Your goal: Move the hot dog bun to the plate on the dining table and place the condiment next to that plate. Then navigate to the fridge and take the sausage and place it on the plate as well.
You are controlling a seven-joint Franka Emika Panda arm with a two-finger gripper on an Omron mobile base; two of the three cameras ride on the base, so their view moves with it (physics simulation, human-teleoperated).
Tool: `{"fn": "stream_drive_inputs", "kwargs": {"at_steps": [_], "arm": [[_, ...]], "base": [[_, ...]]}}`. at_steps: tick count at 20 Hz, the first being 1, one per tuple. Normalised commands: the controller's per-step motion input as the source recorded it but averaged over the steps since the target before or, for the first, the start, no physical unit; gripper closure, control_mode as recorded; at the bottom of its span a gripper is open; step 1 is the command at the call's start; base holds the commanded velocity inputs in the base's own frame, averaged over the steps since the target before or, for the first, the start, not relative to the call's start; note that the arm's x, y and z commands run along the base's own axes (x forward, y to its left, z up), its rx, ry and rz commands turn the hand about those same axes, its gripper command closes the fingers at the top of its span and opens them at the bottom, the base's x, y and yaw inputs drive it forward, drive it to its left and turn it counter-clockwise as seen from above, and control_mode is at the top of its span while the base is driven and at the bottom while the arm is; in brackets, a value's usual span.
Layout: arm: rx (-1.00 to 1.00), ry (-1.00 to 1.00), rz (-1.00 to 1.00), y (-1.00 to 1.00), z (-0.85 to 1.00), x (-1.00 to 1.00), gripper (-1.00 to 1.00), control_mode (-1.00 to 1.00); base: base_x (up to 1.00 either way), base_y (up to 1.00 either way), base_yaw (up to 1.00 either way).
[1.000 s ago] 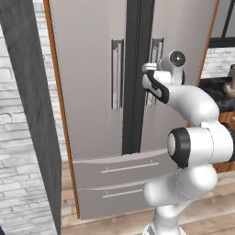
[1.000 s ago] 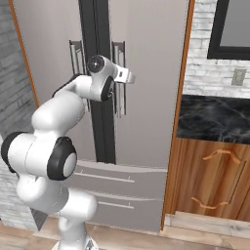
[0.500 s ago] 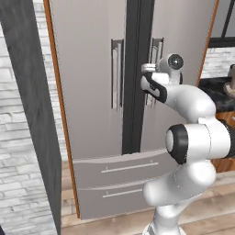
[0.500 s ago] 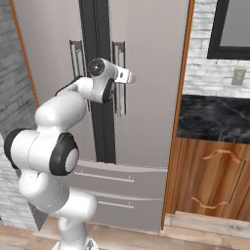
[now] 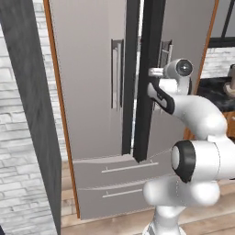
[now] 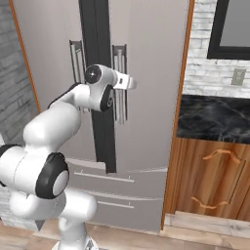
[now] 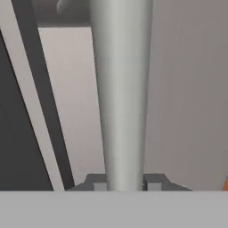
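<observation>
In the hand view the fingers (image 7: 151, 181) sit one on each side of a round grey vertical bar, the right door handle (image 7: 122, 98) of the fridge (image 7: 187, 89), and they are clamped on it, pressed against its sides. The bar runs from between the tips up to the top of that view, where its bracket bends off towards the door face. To the left of the handle lies the pale edge of the door and then the dark strip between the two doors.

From the left base view the arm reaches forward from the lower right, and the gripper (image 5: 158, 72) meets the right door handle (image 5: 165, 53) at about the middle of its height. The fridge (image 5: 87, 92) stands straight ahead, tall and grey-silver, with the left door handle (image 5: 115, 73) just across the dark centre gap, and two wide drawers (image 5: 114, 181) below the doors. A dark panel (image 5: 32, 114) stands nearer on the left, with white brick wall behind it.

In the right base view the gripper (image 6: 124, 83) is at the same handle (image 6: 118, 83). Right of the fridge (image 6: 146, 73) a black marble bench (image 6: 215, 117) rests on a wooden cabinet (image 6: 215, 180), with a wall socket (image 6: 238, 76) on the brick above.
</observation>
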Motion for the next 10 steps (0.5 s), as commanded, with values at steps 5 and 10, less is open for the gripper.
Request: {"fn": "stream_drive_inputs", "kwargs": {"at_steps": [5, 10], "arm": [[0.02, -0.01, -0.05, -0.26, 0.01, -1.00, 1.00, -1.00], [0.03, 0.00, 0.00, -0.33, 0.01, -0.97, -1.00, -1.00]], "base": [[0.00, 0.00, 0.00], [0.00, 0.00, 0.00]]}}
